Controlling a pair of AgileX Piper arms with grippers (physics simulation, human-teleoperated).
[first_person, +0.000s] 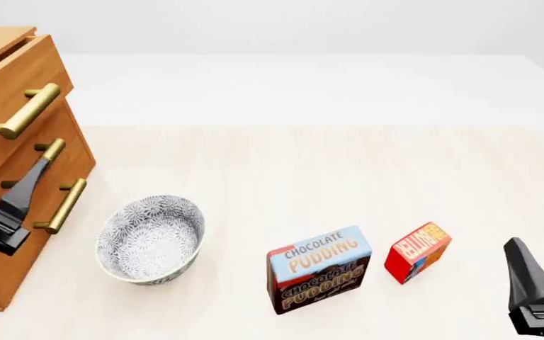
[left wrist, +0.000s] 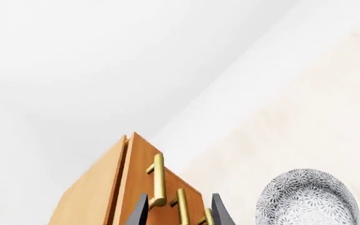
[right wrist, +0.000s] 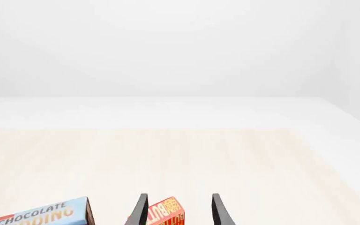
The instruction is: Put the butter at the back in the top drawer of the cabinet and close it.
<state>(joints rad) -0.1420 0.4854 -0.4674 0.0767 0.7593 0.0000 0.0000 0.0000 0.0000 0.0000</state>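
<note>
Left tool [left wrist: 178,210] open, empty, fingers [left wrist: 138,212] spread either side of the brass handles, pointed at the cabinet [first_person: 8,163] front; in the front view it sits by the middle handle [first_person: 51,150], contact can't be told. Top drawer [first_person: 12,85] looks nearly shut (slight gap at its edge in the left wrist view), its bar handle [first_person: 25,110] above the tool. Right tool [right wrist: 177,211] also open, holding nothing, low at the near right of the bench [first_person: 348,170]. Butter [first_person: 418,251] stands on the bench to the left of the right tool, off toward its left finger in the wrist view, not gripped. Chocolate pudding box [first_person: 319,269] stands just left of the butter, apart from it. Patterned bowl [first_person: 151,239] further left, upright, near the cabinet's foot, not touching it.
</note>
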